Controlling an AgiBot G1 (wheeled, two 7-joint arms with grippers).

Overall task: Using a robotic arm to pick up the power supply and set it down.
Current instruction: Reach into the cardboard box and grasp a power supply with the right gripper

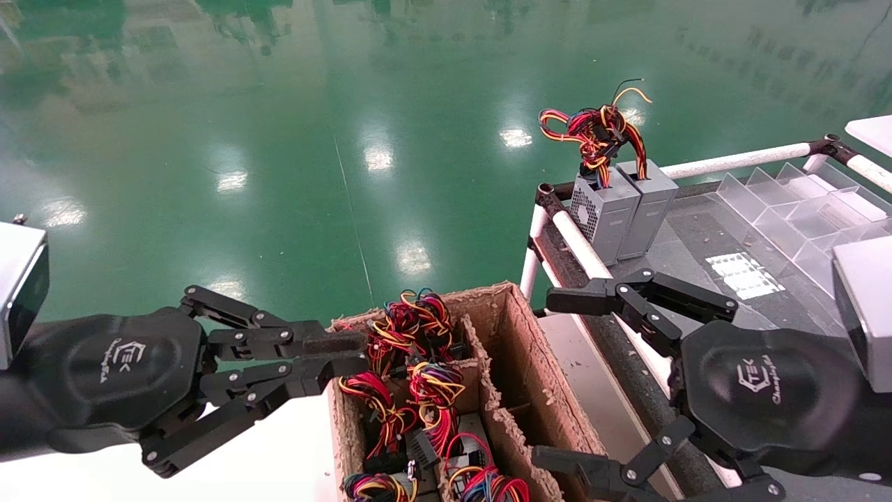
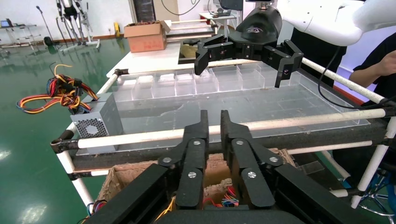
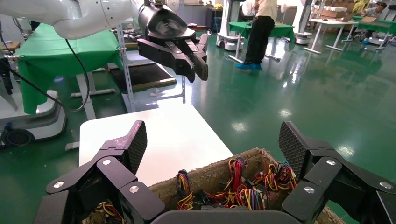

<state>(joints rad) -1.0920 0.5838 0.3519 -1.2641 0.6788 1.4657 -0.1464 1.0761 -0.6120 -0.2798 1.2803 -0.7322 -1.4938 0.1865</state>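
Note:
A cardboard box (image 1: 516, 328) holds several power supplies standing with compact red, orange, yellow and blue wire bundles on top. One power supply (image 1: 468, 446) shows part of its grey body; the others are hidden under their wires (image 3: 243, 186). My right gripper (image 1: 554, 380) hangs open beside the box's right wall, between the box and the cart, with nothing between its fingers (image 3: 133, 142). My left gripper (image 1: 348, 357) is shut and empty at the box's left rim. Its fingers (image 2: 203, 126) point toward the cart.
Two grey boxes (image 1: 620, 209) with a loose wire tangle (image 1: 596, 132) stand on the cart's far left corner behind a white pipe rail (image 1: 578, 244). A clear divided tray (image 1: 801, 209) lies on the cart. A white table (image 1: 279, 453) is left of the cardboard box.

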